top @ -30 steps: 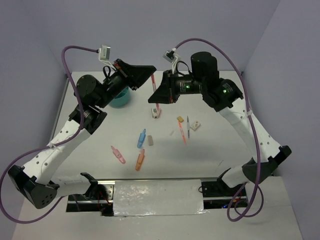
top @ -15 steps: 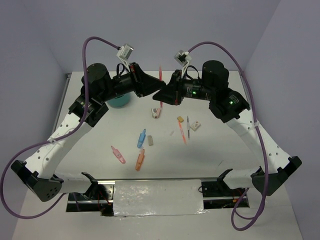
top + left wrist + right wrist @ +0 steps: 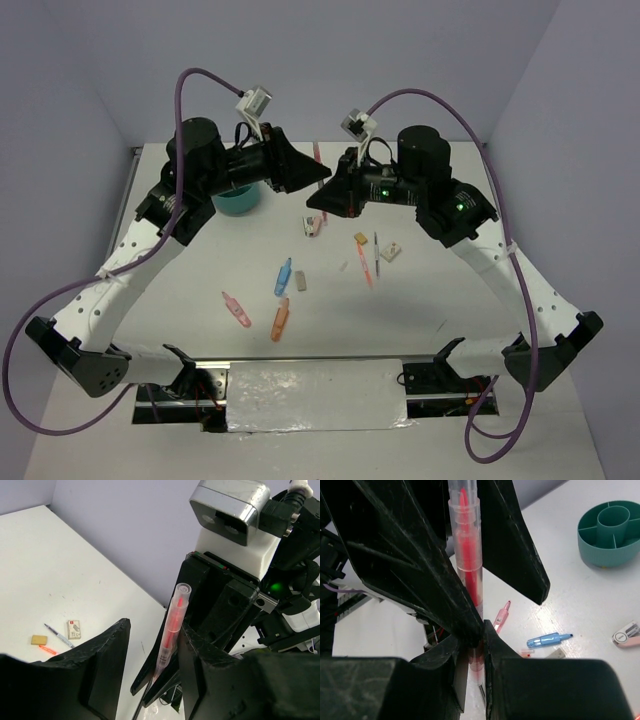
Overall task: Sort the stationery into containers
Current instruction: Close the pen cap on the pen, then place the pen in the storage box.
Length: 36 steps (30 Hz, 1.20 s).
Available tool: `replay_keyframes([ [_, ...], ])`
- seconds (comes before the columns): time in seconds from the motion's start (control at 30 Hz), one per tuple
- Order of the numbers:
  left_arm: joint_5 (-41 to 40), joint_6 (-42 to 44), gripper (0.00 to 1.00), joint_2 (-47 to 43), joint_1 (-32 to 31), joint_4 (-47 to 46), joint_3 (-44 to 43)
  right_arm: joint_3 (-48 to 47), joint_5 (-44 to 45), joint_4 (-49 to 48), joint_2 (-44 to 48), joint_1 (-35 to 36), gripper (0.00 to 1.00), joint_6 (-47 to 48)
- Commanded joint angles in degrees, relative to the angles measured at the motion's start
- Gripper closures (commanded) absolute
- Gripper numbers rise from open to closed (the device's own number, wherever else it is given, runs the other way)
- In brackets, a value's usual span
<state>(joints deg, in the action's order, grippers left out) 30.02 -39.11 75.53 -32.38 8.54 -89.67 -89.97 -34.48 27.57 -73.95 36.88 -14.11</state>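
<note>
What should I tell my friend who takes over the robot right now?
Right gripper: shut on a red pen, held up in the air.
Left gripper: open, jaws either side of that pen.
Organiser: far left on the table; the parts that show look empty.
Done: nothing sorted that shows.
Left: put this pen in, then the markers, pens and erasers lying on the table.

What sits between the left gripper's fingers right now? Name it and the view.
A clear red pen stands in the gap between the left gripper's fingers, its lower end clamped by the right gripper. The left wrist view shows it best.
</note>
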Motion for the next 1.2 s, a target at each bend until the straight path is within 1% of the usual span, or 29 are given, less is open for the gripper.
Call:
replay_keyframes([
  [0.0,2.1,0.8,0.46,-0.3,1.3,-0.9,-2.4,-0.2,1.1,1.0,1.5,0.3,1.0,2.8],
  [0.1,3.3,-0.3,0.47,-0.8,1.7,-2.9,-1.2,0.0,1.5,1.4,1.1,0.4,1.0,2.7],
  [0.2,3.8,-1.2,0.54,-1.4,1.8,-5.1,0.2,0.5,2.5,1.8,1.0,0.3,1.0,2.7],
  [0.23,4.0,-1.3,0.61,-1.5,1.9,-5.3,0.4,0.6,2.5,1.6,1.0,0.4,1.0,2.7],
  [0.3,4.6,-1.8,0.66,-1.5,2.0,-6.0,1.2,0.2,2.5,2.0,0.6,0.3,1.0,2.6],
  [0.33,5.0,-2.5,0.75,-1.6,2.0,-6.5,1.9,0.2,2.4,2.0,0.4,0.4,1.0,2.6],
  [0.4,5.4,-3.1,0.85,-1.5,2.0,-7.7,2.7,-0.1,2.6,2.2,0.0,0.3,1.0,2.4],
  [0.43,5.5,-3.0,0.95,-1.4,2.0,-7.8,2.9,-0.2,2.6,2.2,-0.1,0.3,1.0,2.5],
  [0.47,5.3,-2.7,0.98,-1.3,2.0,-7.6,3.1,-0.2,2.7,2.3,-0.1,0.3,1.0,2.9],
  [0.5,5.0,-1.7,1.0,-1.3,2.0,-7.1,3.2,0.2,3.0,2.0,-0.1,0.3,0.95,2.9],
  [0.53,3.1,-1.0,1.0,-1.4,2.0,-6.4,3.1,0.6,3.1,1.8,0.0,0.1,0.89,3.1],
  [0.6,0.4,1.7,1.0,-1.8,2.0,-3.7,2.9,2.4,3.1,0.5,0.6,-1.7,0.49,2.8],
  [0.63,-1.7,3.1,1.0,-2.0,2.1,-2.5,2.7,3.4,3.8,-0.2,1.1,-2.5,0.32,2.2],
  [0.67,-7.1,4.5,1.0,-2.0,2.1,-1.3,2.4,4.4,5.4,-0.8,1.4,-4.9,0.01,1.5],
  [0.7,-11.0,7.6,1.0,-1.8,2.1,2.2,1.2,6.5,7.9,-0.9,2.6,-6.4,0.0,0.8],
  [0.73,-19.7,9.2,1.0,-1.0,2.2,3.8,0.6,7.8,12.0,-0.9,3.2,-8.0,0.0,-1.2],
  [0.77,-24.4,10.8,1.0,-0.2,2.8,5.2,-0.2,10.6,13.4,-1.1,4.8,-11.2,0.0,-2.5],
  [0.8,-29.0,13.0,1.0,1.0,3.4,8.2,-1.2,12.2,14.5,-1.4,5.7,-12.5,0.0,-3.6],
  [0.83,-32.4,14.3,1.0,4.3,4.3,9.3,-3.7,13.5,16.7,-1.6,6.8,-13.2,0.0,-5.1],
  [0.87,-39.4,14.9,1.0,6.2,6.8,10.4,-5.2,14.6,17.4,-1.9,7.8,-13.8,0.0,-5.4],
  [0.9,-42.3,16.5,1.0,8.2,8.1,10.8,-6.3,16.5,18.0,-1.9,9.8,-13.9,0.0,-5.3],
  [0.93,-44.8,17.6,1.0,12.2,9.3,10.3,-7.9,17.0,18.2,-1.8,10.7,-13.9,0.0,-5.1],
  [0.97,-51.2,19.9,1.0,16.1,11.4,9.4,-8.7,18.1,18.2,-1.5,12.2,-13.9,0.0,-5.1],
  [1.0,-54.1,20.8,1.0,16.1,12.4,8.3,-9.4,18.5,18.0,-1.2,12.7,-13.9,0.0,-5.2],
  [1.03,-56.4,21.4,1.0,19.8,13.4,6.6,-10.0,19.0,17.9,-0.9,13.3,-13.9,0.0,-5.6],
  [1.07,-57.8,22.1,1.0,21.3,15.5,5.3,-10.4,19.4,17.5,-0.3,13.9,-13.9,0.0,-5.8],
  [1.13,-57.9,24.1,1.0,24.4,17.5,1.8,-10.4,20.7,16.0,0.4,15.8,-13.9,0.0,-5.8],
  [1.17,-57.4,24.7,1.0,24.9,18.7,-2.3,-9.9,21.2,15.6,1.3,16.9,-13.9,0.0,-5.8],
])
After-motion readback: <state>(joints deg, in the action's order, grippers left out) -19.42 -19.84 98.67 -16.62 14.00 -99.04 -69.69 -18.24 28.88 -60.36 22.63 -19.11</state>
